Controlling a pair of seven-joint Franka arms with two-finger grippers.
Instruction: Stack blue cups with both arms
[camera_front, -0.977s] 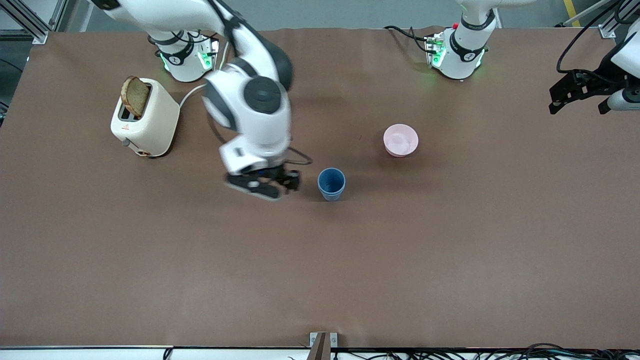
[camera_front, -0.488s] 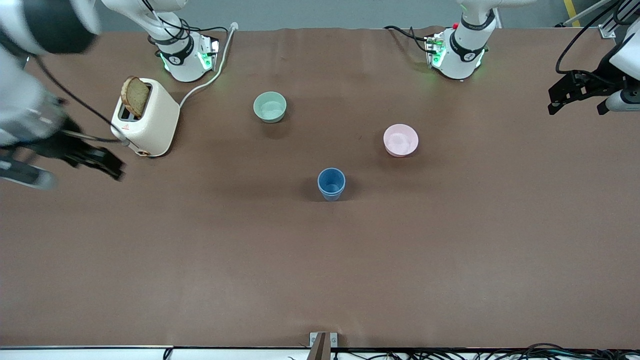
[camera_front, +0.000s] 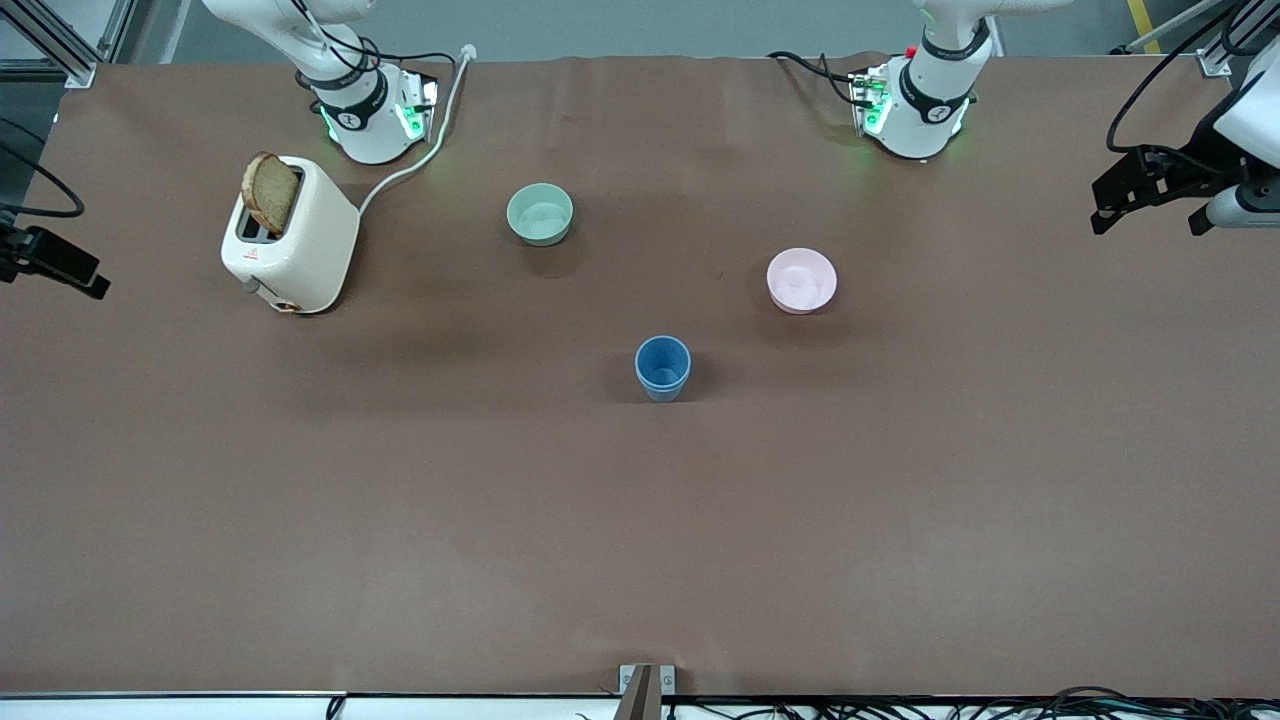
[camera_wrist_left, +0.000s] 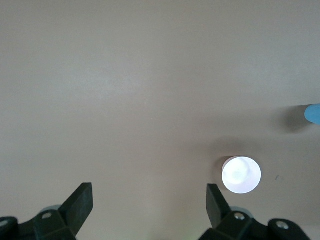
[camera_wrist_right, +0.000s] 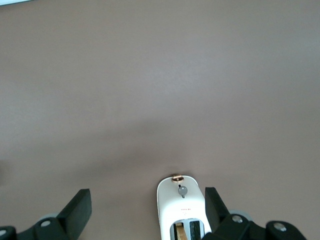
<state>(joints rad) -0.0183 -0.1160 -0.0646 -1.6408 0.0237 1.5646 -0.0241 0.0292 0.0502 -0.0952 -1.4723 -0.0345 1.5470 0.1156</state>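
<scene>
The right gripper is mostly cut off at the table's edge, its jaws spread and empty. The left gripper, also spread, holds nothing. The blue cups, matte and nested upright, stand mid-table, nearer the camera than the pink bowl.

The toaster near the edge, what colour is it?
The toaster is cream white with a brown bread slice in it, clearest in the front view.

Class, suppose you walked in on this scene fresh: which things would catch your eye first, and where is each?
The blue cups, nested as one stack mid-table, nearer the front camera than the pink bowl and mint-green bowl. Next, the white toaster with a bread slice sticking up, toward the right arm's end. The left gripper and right gripper hang open at the table's ends.
</scene>
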